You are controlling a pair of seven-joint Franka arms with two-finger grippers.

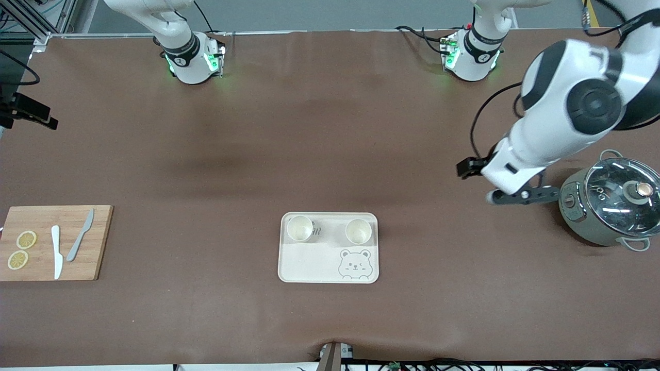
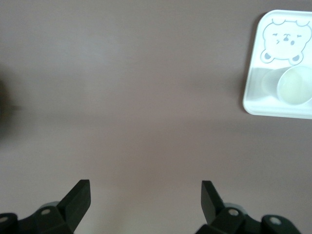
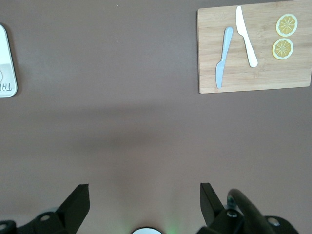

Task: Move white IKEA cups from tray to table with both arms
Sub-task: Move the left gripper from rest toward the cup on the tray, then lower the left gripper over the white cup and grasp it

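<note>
Brown table (image 1: pixel 330 129) lies bare across its middle. Bear tray (image 1: pixel 309 263) near the front edge holds both white cups (image 1: pixel 299 228) (image 1: pixel 358 231) upright, apart. Left gripper (image 1: pixel 508 197) hangs spread beside the lidded pot (image 1: pixel 611 206); right gripper (image 3: pixel 141 202) hangs spread over bare table.

I see left gripper (image 2: pixel 144 202) raised, fingers apart; right gripper (image 3: pixel 144 202) raised, fingers apart

Right hand (image 3: pixel 141 197) open over bare brown counter (image 3: pixel 122 122). Wooden cutting board (image 3: pixel 253 73) holds grey knife (image 3: pixel 222 61), white knife (image 3: pixel 246 36), two lemon slices (image 3: pixel 286 24). Tray edge (image 3: pixel 6 73) visible, well apart from board.
</note>
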